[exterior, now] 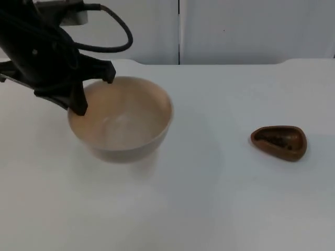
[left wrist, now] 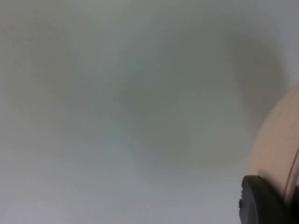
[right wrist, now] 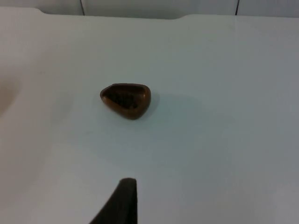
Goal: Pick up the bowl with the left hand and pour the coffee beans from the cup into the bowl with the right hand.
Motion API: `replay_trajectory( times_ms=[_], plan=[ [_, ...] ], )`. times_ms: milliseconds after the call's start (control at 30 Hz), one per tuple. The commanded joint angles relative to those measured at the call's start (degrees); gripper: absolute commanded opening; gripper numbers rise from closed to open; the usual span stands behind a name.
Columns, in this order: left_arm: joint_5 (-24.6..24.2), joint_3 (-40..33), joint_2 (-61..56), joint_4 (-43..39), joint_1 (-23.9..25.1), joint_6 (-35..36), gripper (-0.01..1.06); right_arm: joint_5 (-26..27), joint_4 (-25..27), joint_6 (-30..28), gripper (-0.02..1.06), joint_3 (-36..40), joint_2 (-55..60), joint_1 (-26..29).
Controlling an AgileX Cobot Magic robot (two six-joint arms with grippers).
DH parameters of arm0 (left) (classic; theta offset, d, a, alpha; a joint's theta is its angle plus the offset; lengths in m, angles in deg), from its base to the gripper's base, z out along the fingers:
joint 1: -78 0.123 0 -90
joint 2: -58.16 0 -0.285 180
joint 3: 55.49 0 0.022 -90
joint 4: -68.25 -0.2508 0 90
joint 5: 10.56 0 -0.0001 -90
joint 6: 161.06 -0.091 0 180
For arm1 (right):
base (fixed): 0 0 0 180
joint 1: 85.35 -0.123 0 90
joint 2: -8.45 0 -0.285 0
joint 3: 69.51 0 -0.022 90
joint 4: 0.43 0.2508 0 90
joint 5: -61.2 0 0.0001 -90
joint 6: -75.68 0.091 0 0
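Observation:
A pale wooden bowl (exterior: 123, 123) is at the left of the table, with nothing in it. My left gripper (exterior: 82, 102) reaches down from the upper left and is shut on the bowl's left rim. In the left wrist view, one black fingertip (left wrist: 261, 203) lies against the bowl's outer wall (left wrist: 275, 140), and the table behind is blurred. A small brown teardrop-shaped cup (exterior: 279, 142) holding dark coffee beans stands at the right. In the right wrist view, the cup (right wrist: 126, 99) is some way ahead of my right gripper's black fingertip (right wrist: 122, 200), apart from it.
The white table (exterior: 209, 198) ends at the grey partition wall (exterior: 251, 31) behind. Open table surface lies between the bowl and the cup.

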Motion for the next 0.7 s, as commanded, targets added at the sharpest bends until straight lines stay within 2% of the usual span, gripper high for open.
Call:
replay_trajectory(
  times_ms=[0, 200, 467, 667],
  plan=[
    [-2.2, 0.1, -0.7, 2.5, -0.2, -3.9, 0.0, 0.3, -0.1, -0.5, 1.05, 0.2, -0.2, 0.3],
    [-3.9, 0.1, -0.7, 9.8, -0.3, -10.1, 0.0, 0.3, -0.1, -0.5, 1.05, 0.2, -0.2, 0.3],
    [-3.4, 0.1, -0.7, 8.0, -7.0, -10.9, 0.0, 0.3, -0.1, -0.5, 1.05, 0.2, -0.2, 0.3],
    [-2.8, 0.1, -0.3, 8.2, -9.5, -10.3, 0.0, 0.3, -0.1, -0.5, 1.05, 0.2, -0.2, 0.3]
  ],
)
